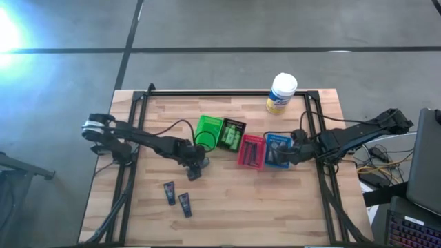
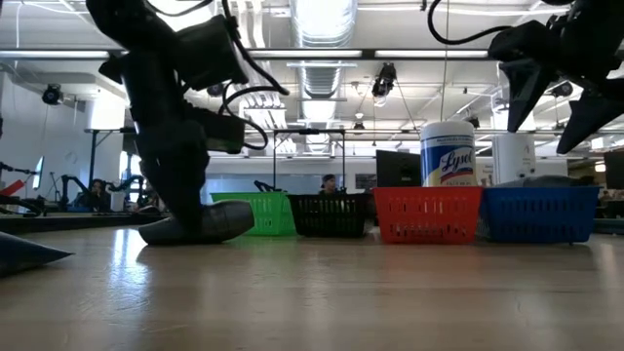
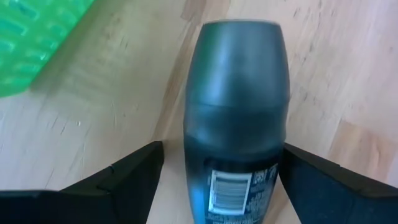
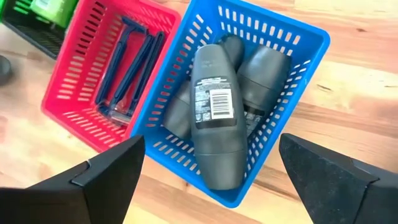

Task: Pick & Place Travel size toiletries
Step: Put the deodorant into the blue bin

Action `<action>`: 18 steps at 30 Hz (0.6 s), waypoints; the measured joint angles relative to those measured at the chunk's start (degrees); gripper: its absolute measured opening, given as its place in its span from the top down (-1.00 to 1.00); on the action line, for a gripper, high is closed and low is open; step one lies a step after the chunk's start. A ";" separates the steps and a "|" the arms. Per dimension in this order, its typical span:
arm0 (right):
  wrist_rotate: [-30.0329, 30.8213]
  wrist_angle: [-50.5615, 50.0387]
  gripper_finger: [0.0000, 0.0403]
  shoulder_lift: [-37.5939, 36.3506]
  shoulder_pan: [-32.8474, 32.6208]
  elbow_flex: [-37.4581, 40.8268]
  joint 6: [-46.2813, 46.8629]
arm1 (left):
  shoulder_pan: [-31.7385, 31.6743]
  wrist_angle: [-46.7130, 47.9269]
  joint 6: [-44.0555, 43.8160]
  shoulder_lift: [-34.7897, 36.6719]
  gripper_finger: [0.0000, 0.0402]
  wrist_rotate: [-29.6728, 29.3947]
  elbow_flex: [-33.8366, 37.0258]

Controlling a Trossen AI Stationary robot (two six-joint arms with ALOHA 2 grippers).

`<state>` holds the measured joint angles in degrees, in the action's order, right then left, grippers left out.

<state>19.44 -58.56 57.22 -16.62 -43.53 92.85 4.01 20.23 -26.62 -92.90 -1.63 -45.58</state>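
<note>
The left tool [image 1: 195,169] is down on the wooden surface [image 1: 227,200] just in front of the green bin [image 1: 207,130], its fingers [image 3: 124,180] spread to either side of a dark grey roll-on bottle [image 3: 236,118] lying flat. The bottle has a rounded cap, a smooth body and a white barcode label; whether the fingers actually press it, I cannot tell. Two small dark tubes [image 1: 177,195] with blue ends lie near the front edge, well apart from the bins.

The right tool [image 1: 288,156] hangs above the blue bin [image 4: 292,43], its fingers wide and holding nothing. In that bin several of the same grey bottles [image 4: 214,118] are piled, the top one showing its barcode. The red bin [image 4: 81,81] beside it holds thin dark blue razors [image 4: 134,59]. The black bin [image 1: 233,134] holds bright green packets [image 1: 231,138]. A white wipes tub [image 1: 282,93] stands behind.
</note>
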 joint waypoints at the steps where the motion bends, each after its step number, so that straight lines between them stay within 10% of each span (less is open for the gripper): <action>1: -0.14 0.05 -0.83 -0.01 0.00 -0.15 -0.13 | 0.00 -0.29 0.01 -0.55 -0.55 -0.03 -0.05; 10: -3.56 1.24 -0.83 -0.27 -0.02 -0.33 -3.79 | -0.07 -1.21 1.35 0.87 -0.07 -0.44 -0.16; 18: -6.32 17.04 -0.83 0.93 0.00 -0.35 -12.08 | 0.07 -5.40 3.07 3.18 -0.04 2.68 -0.06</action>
<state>13.12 -41.51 58.15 -16.62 -43.88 80.77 4.08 14.83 -23.54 -89.72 1.05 -45.65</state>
